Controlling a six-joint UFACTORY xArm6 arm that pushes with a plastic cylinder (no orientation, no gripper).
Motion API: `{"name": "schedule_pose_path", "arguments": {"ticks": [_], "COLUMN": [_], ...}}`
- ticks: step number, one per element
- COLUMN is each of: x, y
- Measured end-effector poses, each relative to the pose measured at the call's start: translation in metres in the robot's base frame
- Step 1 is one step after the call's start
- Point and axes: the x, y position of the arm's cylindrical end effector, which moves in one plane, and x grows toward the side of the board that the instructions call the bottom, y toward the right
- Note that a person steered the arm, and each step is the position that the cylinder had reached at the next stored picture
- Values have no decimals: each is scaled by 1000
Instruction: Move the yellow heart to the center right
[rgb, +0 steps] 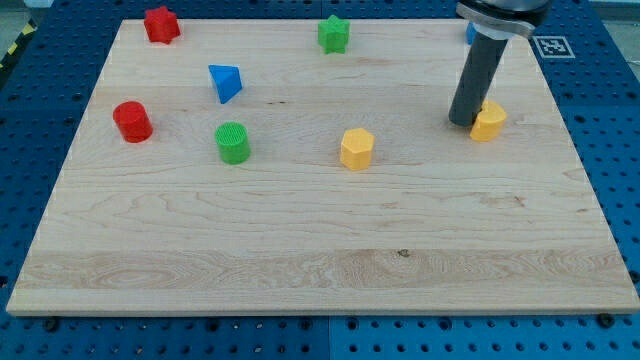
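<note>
The yellow heart (489, 120) lies on the wooden board (320, 260) at the view's right, a little above mid-height. My tip (462, 122) stands on the board right at the heart's left side, touching or almost touching it. The dark rod rises from there to the view's top edge.
A yellow hexagonal block (356, 148) lies near the middle. A green cylinder (232, 142), a red cylinder (131, 121) and a blue triangular block (225, 82) lie at the left. A red star (161, 24) and a green star (333, 33) lie along the top. A blue block (470, 33) is mostly hidden behind the rod.
</note>
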Motion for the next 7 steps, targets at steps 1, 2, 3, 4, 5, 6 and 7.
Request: {"name": "schedule_pose_path", "arguments": {"ticks": [1,2,3,4,5,6,7], "x": [2,4,4,5,5,8,8], "y": [7,9,16,37,39,48,48]}}
